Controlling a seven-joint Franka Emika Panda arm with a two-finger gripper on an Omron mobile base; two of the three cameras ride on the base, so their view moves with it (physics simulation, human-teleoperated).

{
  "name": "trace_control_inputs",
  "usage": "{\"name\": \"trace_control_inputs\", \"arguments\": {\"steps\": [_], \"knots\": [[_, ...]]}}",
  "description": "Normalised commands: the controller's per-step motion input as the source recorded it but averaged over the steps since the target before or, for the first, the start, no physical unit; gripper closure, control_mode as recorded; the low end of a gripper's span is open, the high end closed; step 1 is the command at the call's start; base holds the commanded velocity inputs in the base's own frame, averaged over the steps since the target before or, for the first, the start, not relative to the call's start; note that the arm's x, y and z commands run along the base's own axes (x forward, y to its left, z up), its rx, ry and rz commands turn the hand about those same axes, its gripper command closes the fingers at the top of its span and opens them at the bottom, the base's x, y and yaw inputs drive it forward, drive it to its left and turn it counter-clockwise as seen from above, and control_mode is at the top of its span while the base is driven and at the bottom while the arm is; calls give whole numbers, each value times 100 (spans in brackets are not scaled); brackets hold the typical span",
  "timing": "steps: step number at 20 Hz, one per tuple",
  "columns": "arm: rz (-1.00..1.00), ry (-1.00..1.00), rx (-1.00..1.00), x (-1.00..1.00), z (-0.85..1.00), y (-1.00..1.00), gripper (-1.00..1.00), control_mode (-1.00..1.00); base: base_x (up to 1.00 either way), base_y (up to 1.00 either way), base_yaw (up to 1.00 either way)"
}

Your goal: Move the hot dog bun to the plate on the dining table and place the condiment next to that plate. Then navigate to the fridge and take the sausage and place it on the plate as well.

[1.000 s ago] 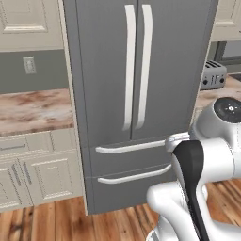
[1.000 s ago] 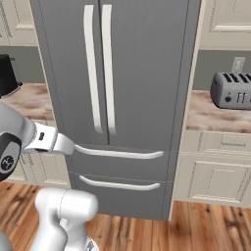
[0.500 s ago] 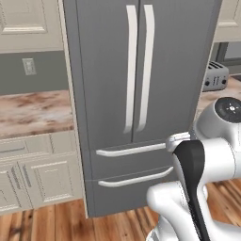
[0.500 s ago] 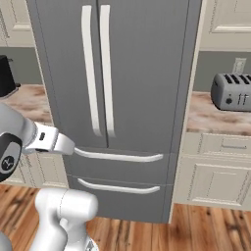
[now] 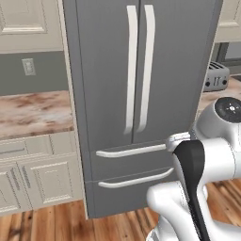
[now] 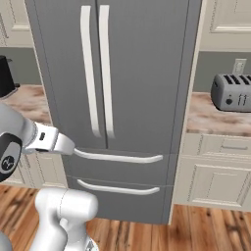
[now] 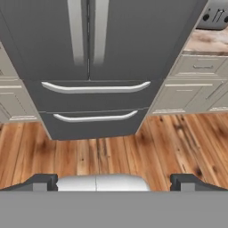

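Facing the gripper [image 7: 114, 182] — fingertips spread wide, holding nothing — stands the closed fridge [image 7: 91, 58], well ahead.

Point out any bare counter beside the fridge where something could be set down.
Left of the fridge, the marble counter under the wall outlet lies bare. Right of the fridge, the counter strip between fridge and toaster is free; the toaster crowds the far end. The gripper is open, holding nothing.

toaster [image 6: 232, 91] on marble counter [image 6: 215, 117]; fridge [image 6: 127, 73] on wood floor [image 7: 133, 156]
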Motion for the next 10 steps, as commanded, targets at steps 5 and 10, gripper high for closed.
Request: {"name": "trace_control_inputs", "arguments": {"steps": [5, 10], "knots": [[0, 0, 0, 0, 0, 0, -100, 100, 33, -20, 0], [0, 0, 0, 0, 0, 0, -100, 100, 35, -30, 0]]}}
